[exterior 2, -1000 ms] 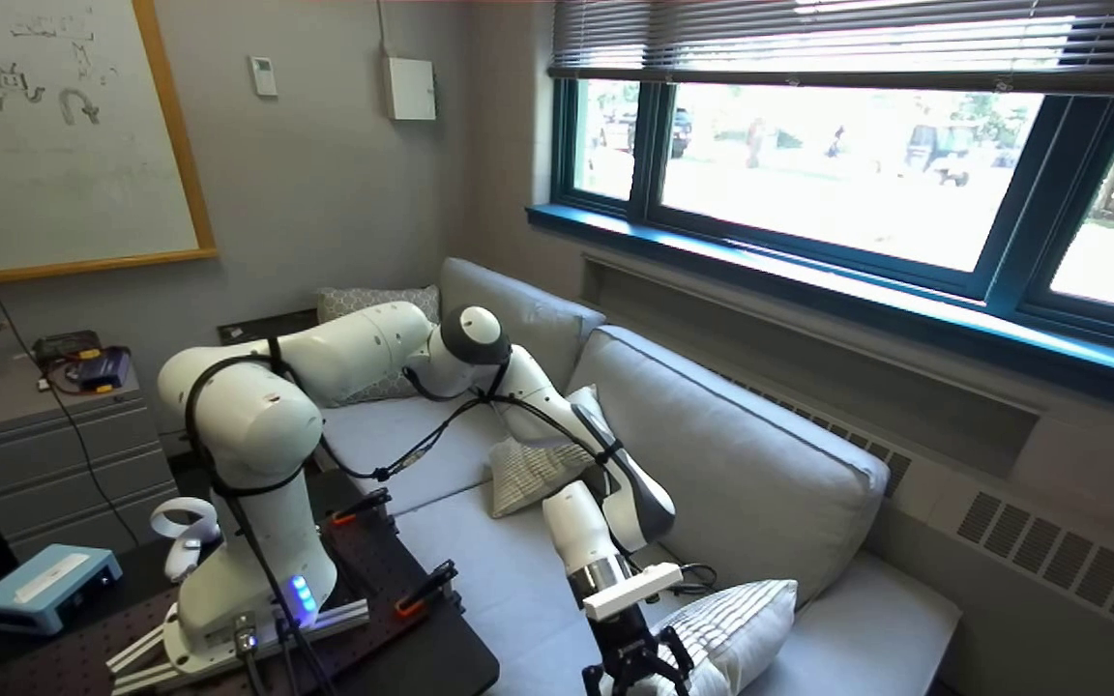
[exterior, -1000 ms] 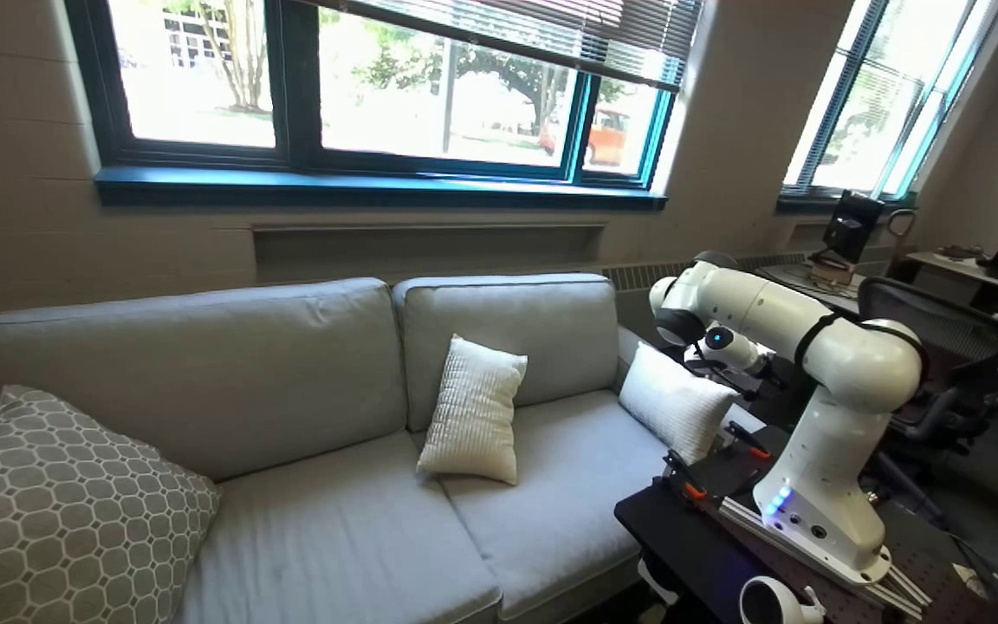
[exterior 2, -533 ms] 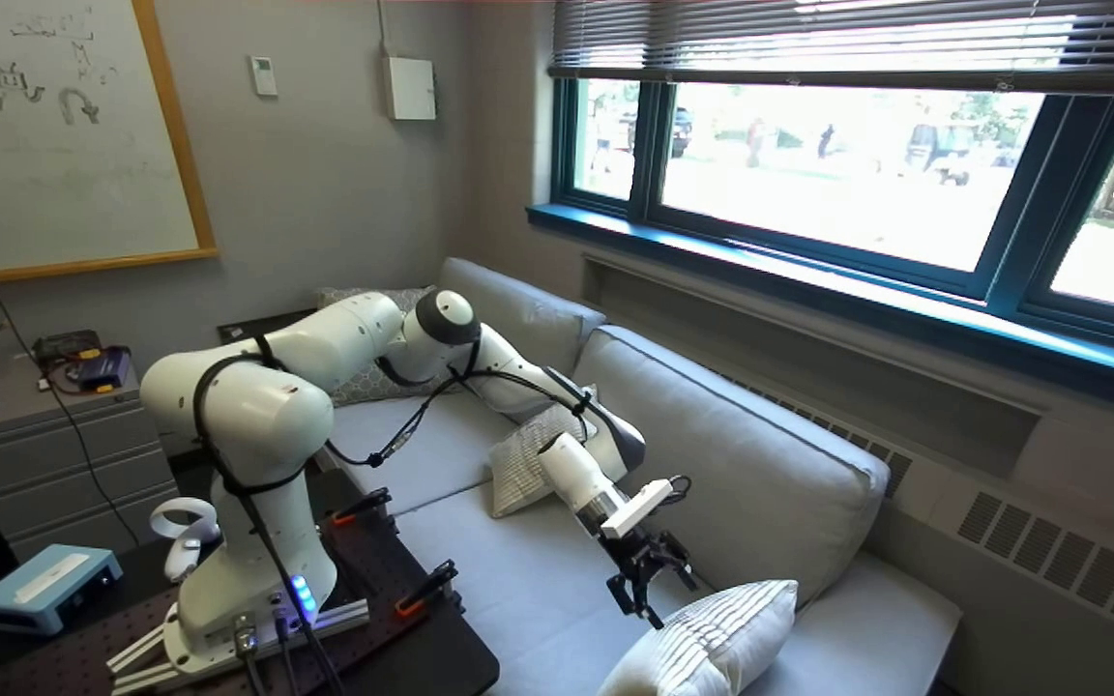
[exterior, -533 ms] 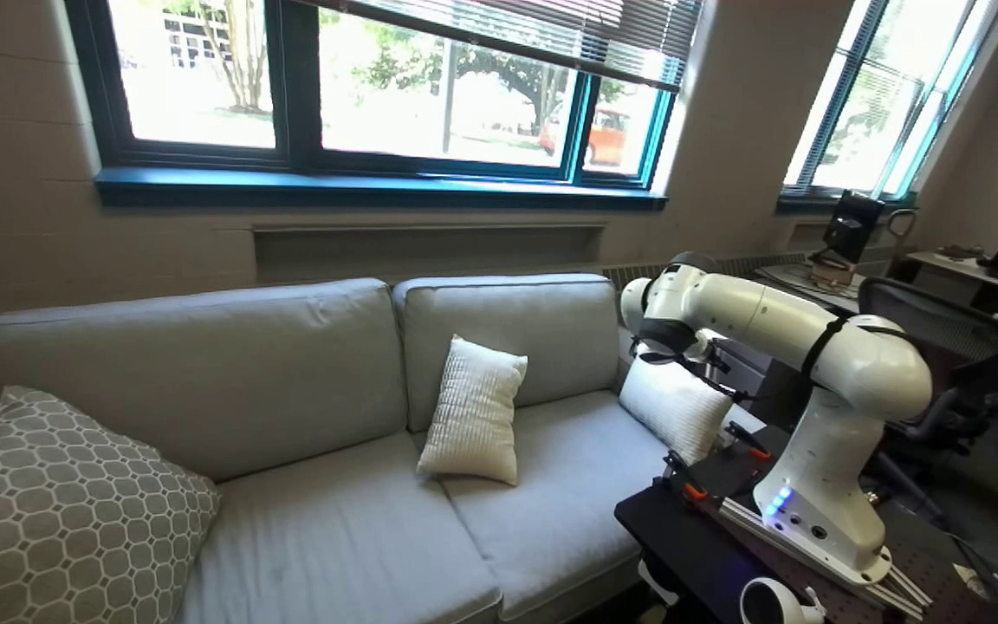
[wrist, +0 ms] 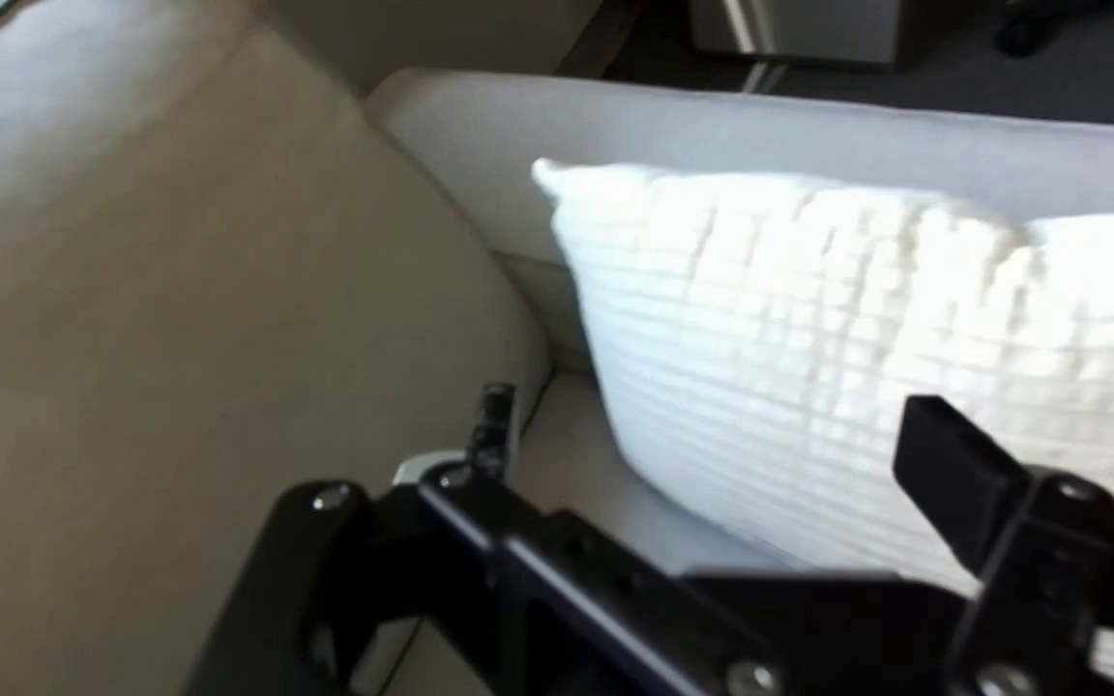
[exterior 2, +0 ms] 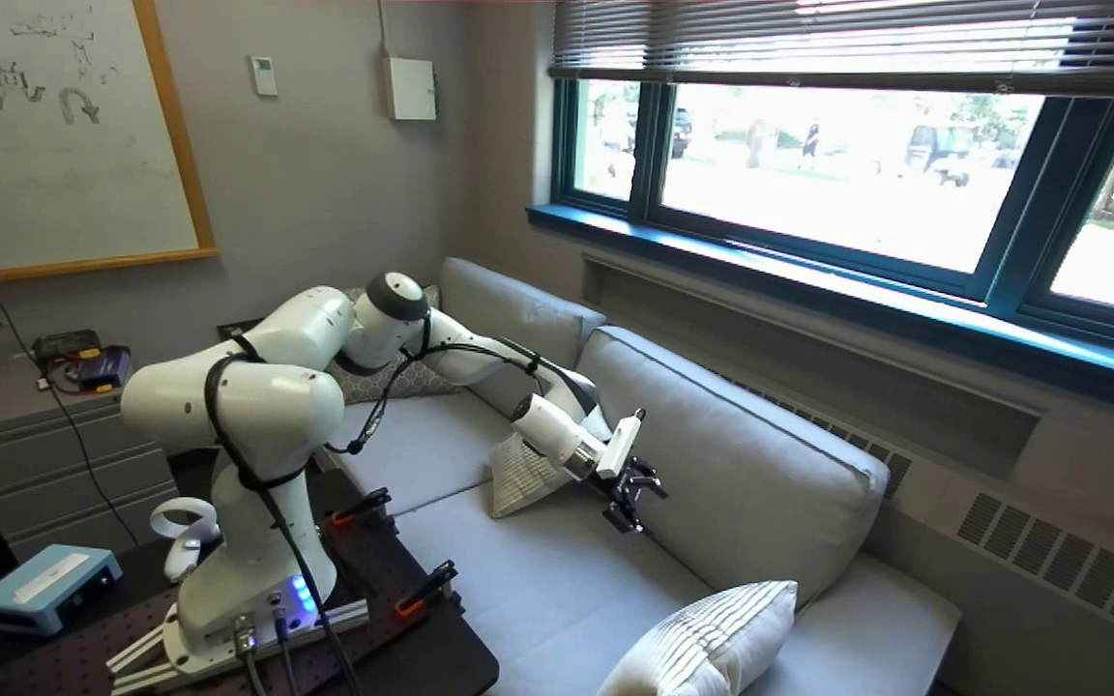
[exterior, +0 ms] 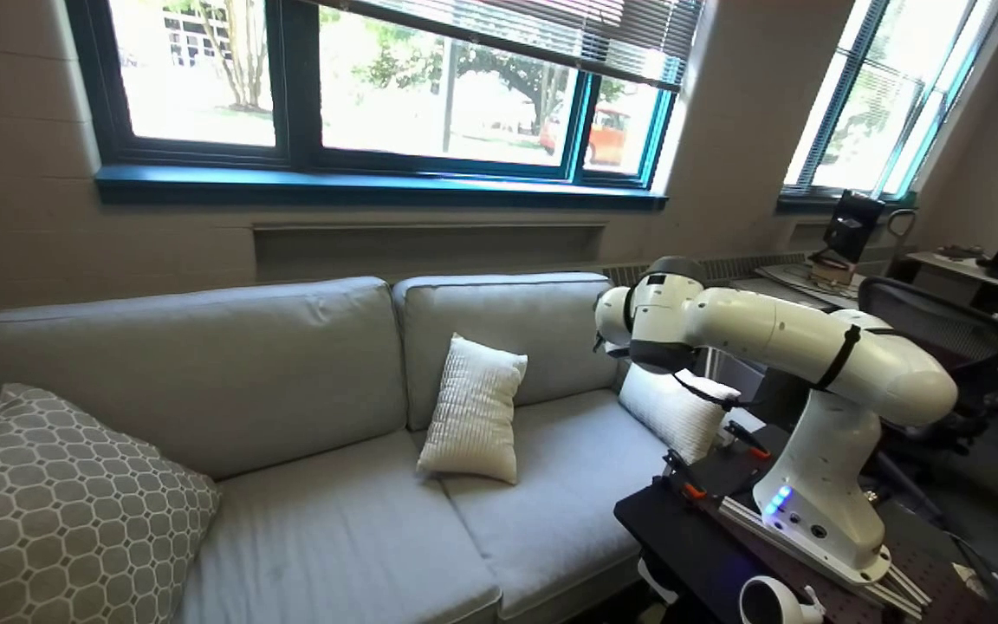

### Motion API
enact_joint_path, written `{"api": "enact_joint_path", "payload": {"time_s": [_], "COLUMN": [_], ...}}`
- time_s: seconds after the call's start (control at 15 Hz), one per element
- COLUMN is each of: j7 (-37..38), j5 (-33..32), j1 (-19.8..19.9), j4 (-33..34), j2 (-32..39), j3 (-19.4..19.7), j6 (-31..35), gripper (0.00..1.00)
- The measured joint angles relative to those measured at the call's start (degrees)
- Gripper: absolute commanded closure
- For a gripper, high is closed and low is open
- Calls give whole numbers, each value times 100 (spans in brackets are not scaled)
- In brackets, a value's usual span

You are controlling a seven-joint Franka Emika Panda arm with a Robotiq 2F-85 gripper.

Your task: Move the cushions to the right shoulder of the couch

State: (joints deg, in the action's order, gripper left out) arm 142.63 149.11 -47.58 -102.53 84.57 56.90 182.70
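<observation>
Two cream-white cushions are on the couch. The nearer-to-armrest cushion [exterior: 672, 412] [exterior 2: 712, 643] [wrist: 760, 338] is tilted on the seat beside the inner side of the right shoulder, the padded armrest [exterior 2: 895, 623] [wrist: 808, 145]. Against the back, at the seam between the seats, stands the middle cushion [exterior: 475, 412]; the arm partly covers this cushion [exterior 2: 523, 478] in an exterior view. My gripper [exterior 2: 649, 507] hangs above the seat, in front of the back cushion, apart from both cushions. In the wrist view the gripper [wrist: 717, 445] has its fingers [wrist: 494, 435] wide apart, gripping nothing.
A large grey lattice-patterned pillow [exterior: 74, 511] lies at the far end of the couch. Tall back cushions [exterior 2: 731, 464] rise close behind my gripper. The black robot table [exterior: 681, 529] with orange-tipped clamps [exterior 2: 426, 590] stands against the couch front.
My gripper has lifted away from the armrest-side cushion and swung along the couch toward the middle cushion, staying open. Both cushions look unmoved.
</observation>
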Motion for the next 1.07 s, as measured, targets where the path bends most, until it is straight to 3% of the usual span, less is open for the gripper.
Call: {"api": "enact_joint_path", "payload": {"time_s": [0.27, 0.4, 0.73, 1.07], "j7": [138, 146, 84, 500], "j5": [-5, -5, -9, -9], "j1": [-602, -798, -845, -833], "j4": [-48, -84, -86, -138], "j2": [-1, -2, 0, -26], "j3": [243, 313, 266, 453], "j6": [-1161, -1413, -1550, -3187], "gripper": [0, 0, 0, 0]}}
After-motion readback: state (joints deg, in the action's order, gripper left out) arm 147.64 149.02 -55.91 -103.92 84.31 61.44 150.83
